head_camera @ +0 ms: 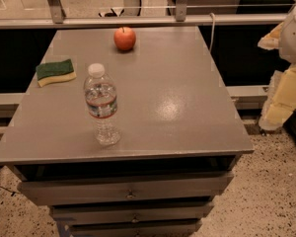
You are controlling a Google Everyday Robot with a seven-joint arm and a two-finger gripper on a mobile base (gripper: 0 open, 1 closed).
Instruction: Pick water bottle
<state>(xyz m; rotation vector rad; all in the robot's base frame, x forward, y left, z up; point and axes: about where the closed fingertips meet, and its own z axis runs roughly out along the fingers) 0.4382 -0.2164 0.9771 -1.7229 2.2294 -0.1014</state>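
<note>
The water bottle (101,104) is a small clear ribbed bottle with a white cap and a white-red label band. It stands upright on the grey table top (177,98), near the front left. My gripper (280,107) hangs at the far right of the view, off the table's right side and well apart from the bottle. It holds nothing that I can see.
A red apple (124,38) sits at the back middle of the table. A green and yellow sponge (55,72) lies at the left edge. Drawers (130,191) sit under the top. A rail (138,19) runs behind the table.
</note>
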